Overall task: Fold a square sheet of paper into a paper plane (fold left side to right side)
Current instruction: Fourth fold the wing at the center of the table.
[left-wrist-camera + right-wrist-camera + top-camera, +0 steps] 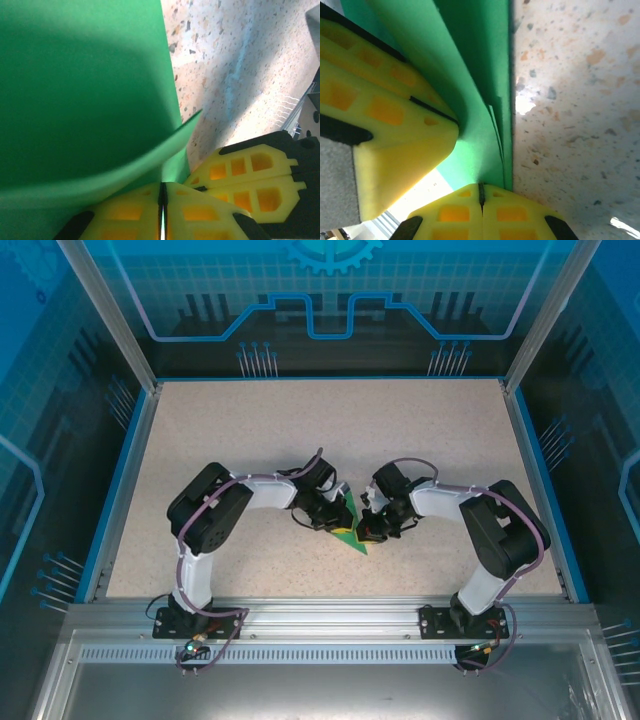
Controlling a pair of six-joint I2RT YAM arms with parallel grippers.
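The square sheet of paper is bright green, folded to a narrow shape, and lies on the speckled table between the two arms. In the left wrist view the paper covers the left half, with a curled flap rising over my fingers. My left gripper is shut, its tips against the paper, with nothing seen between the jaws. My right gripper is also shut, its tips resting on the layered paper beside the long fold edge. The two grippers nearly touch over the sheet.
The speckled table stretches away behind the arms and to both sides, bordered by a blue rim and glass walls. An aluminium rail carrying the arm bases runs along the near edge.
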